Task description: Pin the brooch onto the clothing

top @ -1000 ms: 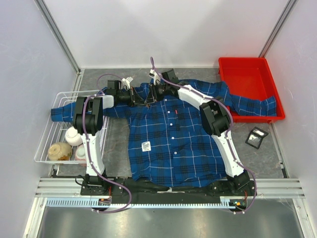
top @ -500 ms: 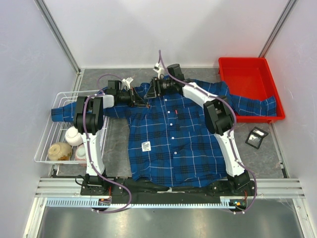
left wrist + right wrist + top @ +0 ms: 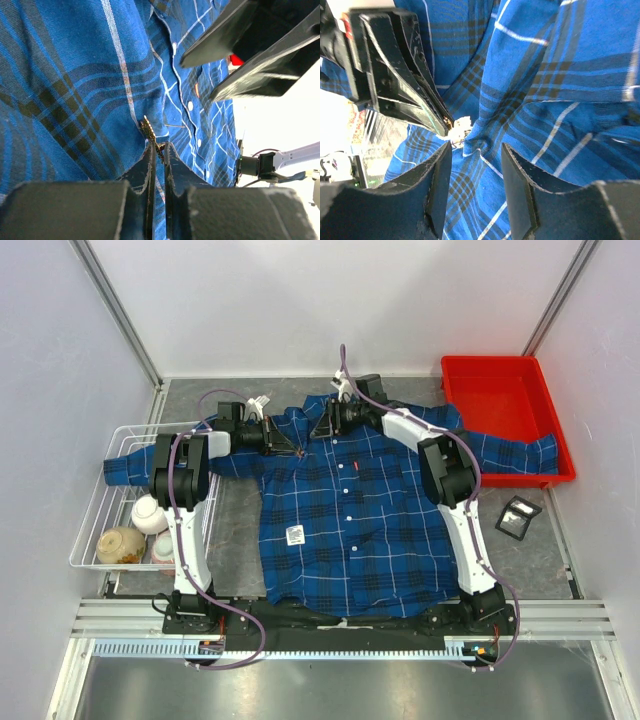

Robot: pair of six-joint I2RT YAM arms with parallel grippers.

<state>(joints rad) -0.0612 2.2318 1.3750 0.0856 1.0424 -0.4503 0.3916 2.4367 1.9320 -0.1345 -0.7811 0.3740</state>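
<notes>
Brooch (image 3: 149,131) is pinched at its lower end between the tips of my left gripper (image 3: 157,150), whose fingers are pressed nearly together on it. Its long axis carries on in line with those fingers, leaning a little to the left in the left wrist view. Its free gold end points away from the gripper and lies against the clothing (image 3: 75,90). It meets the blue plaid just beside the row of white buttons (image 3: 190,106), high on the chest. In the top view the brooch is too small to make out at the left gripper's tip. My right gripper (image 3: 476,155) hangs over the same fold with its fingers spread apart, holding nothing, close to the left gripper's tips but not touching them. The clothing lies spread on the bench (image 3: 235,540), one sleeve draped into a red tray (image 3: 500,390).
</notes>
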